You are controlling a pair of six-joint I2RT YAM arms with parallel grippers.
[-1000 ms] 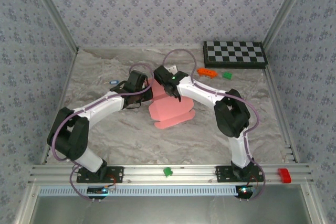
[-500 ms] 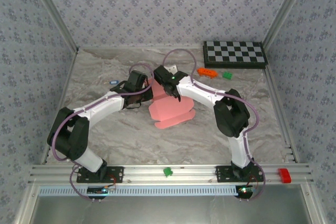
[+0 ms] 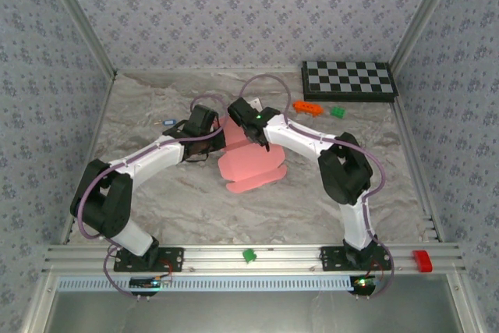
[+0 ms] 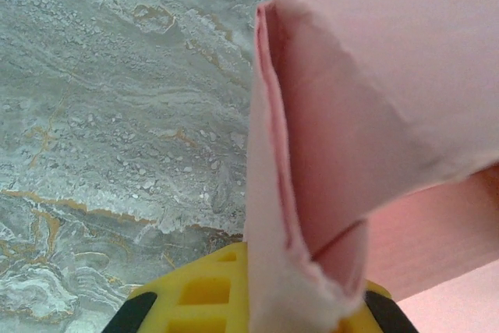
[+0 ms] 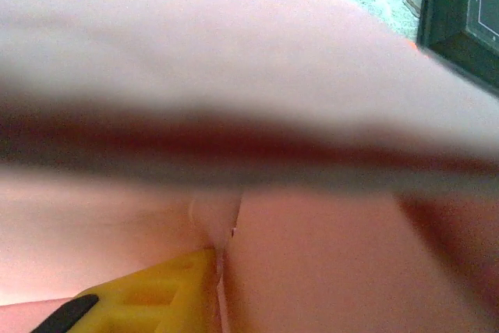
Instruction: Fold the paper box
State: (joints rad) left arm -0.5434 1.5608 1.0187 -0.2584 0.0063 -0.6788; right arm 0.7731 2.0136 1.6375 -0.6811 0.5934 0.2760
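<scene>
The paper box is a salmon-pink die-cut sheet lying mid-table, its far edge lifted between the two grippers. My left gripper is at the sheet's far left edge. In the left wrist view it is shut on a folded-over flap of the paper box, which rises upright from the yellow fingers. My right gripper is at the sheet's far edge, just right of the left one. In the right wrist view one yellow finger lies against the pink card; the other finger is hidden behind blurred card.
A checkerboard lies at the back right, with an orange block and a green block in front of it. A small blue item sits left of the left gripper. Green and red pieces rest on the front rail.
The right wrist has edged slightly left and back, and the sheet's near right edge has drawn in a little with it. The left arm has stayed put.
</scene>
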